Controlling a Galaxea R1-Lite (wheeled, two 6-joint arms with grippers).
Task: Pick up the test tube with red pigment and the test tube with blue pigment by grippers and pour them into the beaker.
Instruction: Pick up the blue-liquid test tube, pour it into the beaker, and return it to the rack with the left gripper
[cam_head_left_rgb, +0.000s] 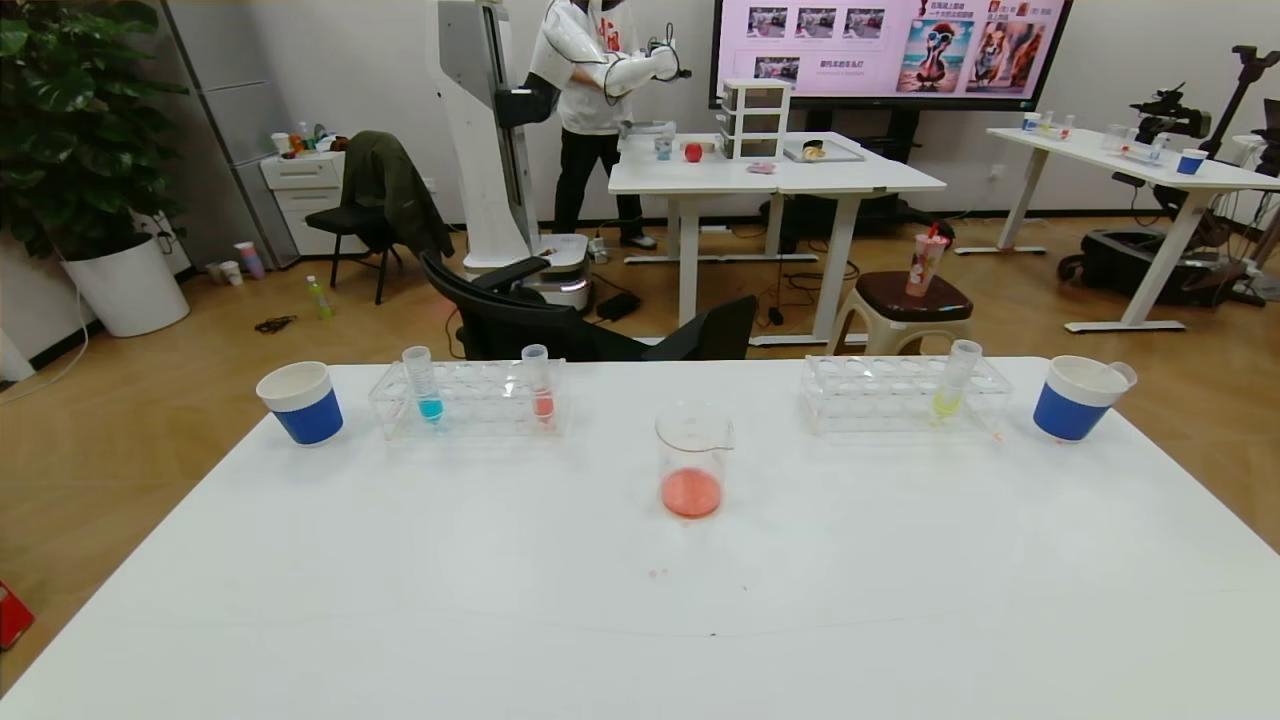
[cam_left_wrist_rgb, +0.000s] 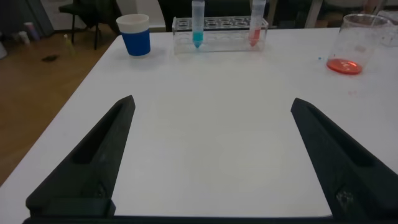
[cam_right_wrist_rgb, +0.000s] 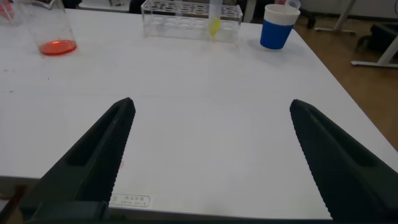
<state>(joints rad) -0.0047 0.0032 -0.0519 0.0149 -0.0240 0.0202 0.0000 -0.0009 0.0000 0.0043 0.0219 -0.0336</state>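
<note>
The test tube with blue pigment (cam_head_left_rgb: 427, 388) and the test tube with red pigment (cam_head_left_rgb: 540, 385) stand upright in a clear rack (cam_head_left_rgb: 470, 405) at the table's far left. Both also show in the left wrist view, blue (cam_left_wrist_rgb: 198, 28) and red (cam_left_wrist_rgb: 255, 28). The beaker (cam_head_left_rgb: 692, 460) stands mid-table with a little red liquid in its bottom; it shows in both wrist views (cam_left_wrist_rgb: 354, 43) (cam_right_wrist_rgb: 50, 31). My left gripper (cam_left_wrist_rgb: 212, 101) is open and empty over bare table near the front. My right gripper (cam_right_wrist_rgb: 211, 102) is open and empty likewise. Neither arm shows in the head view.
A second clear rack (cam_head_left_rgb: 905, 392) at the far right holds a yellow-green tube (cam_head_left_rgb: 952, 385) (cam_right_wrist_rgb: 214, 18). Blue-and-white paper cups stand at the far left (cam_head_left_rgb: 302, 402) (cam_left_wrist_rgb: 135, 34) and far right (cam_head_left_rgb: 1075, 398) (cam_right_wrist_rgb: 277, 26). Small red drips (cam_head_left_rgb: 655, 573) lie before the beaker.
</note>
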